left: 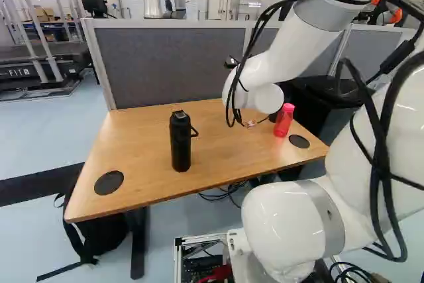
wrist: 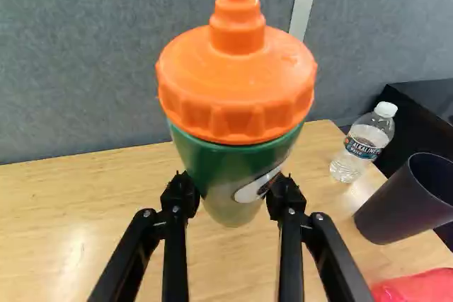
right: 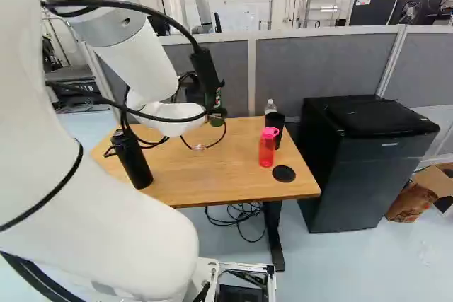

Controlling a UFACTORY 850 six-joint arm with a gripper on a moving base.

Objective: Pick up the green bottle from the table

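Bottle (one), green with orange plastic lid [wrist: 237, 90]: gripped by end effector [right: 217, 112] over wooden bench [left: 132, 144]. On bench: one tall black bottle [left: 180, 145], one red bottle [right: 267, 152], one clear bottle [wrist: 359, 152], one dark cup [wrist: 403, 208].

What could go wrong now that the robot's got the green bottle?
The green bottle might tip or slip, because the gripper pinches it low, well below its big orange lid. And if the arm swings sideways, it could perhaps knock over the dark cup or clear bottle standing nearby.
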